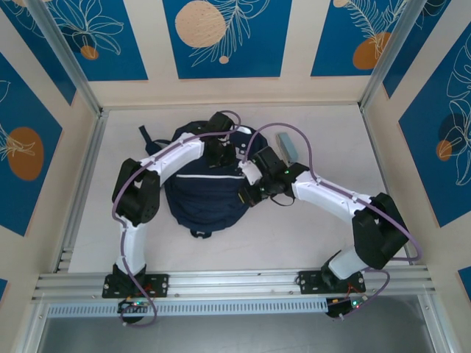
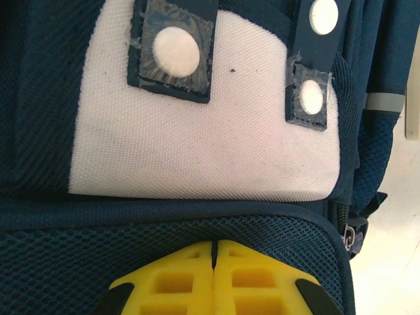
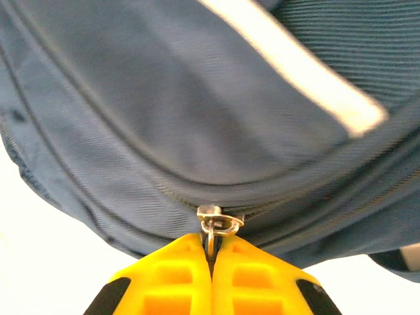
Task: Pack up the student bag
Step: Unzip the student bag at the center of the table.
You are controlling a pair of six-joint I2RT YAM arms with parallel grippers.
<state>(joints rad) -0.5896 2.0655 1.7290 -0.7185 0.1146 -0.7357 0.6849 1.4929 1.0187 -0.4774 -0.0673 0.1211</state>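
The student bag (image 1: 206, 193), a large dark navy fabric backpack with a thin white stripe across its front, lies flat at the middle of the white bench (image 1: 309, 228) in the overhead view. Both robot arms bend in over it. The white-shelled left arm (image 1: 180, 153) reaches across the bag's upper left, and the right arm (image 1: 324, 195) comes in from the lower right to the bag's right edge. A pale grey-blue rectangular block (image 1: 287, 143) lies on the bench just right of the bag's top, apart from both arms.

In the left wrist view, the left gripper (image 2: 214, 262) has its yellow fingers pressed fully together, their tips against the navy mesh fabric at the bottom centre of the frame. Whether any fabric is pinched between them cannot be told. Above it spreads the bag's white woven patch (image 2: 203, 144), crossed at the top of the frame by two navy tabs bearing round white dots.

In the right wrist view, the right gripper (image 3: 211, 252) is clamped tight on a small silver metal zipper pull (image 3: 220, 220), whose ring disappears between the yellow fingers at the bottom centre. The slider sits on a zip line curving across the navy fabric, and a blurred white stripe (image 3: 295, 72) runs across the upper right.
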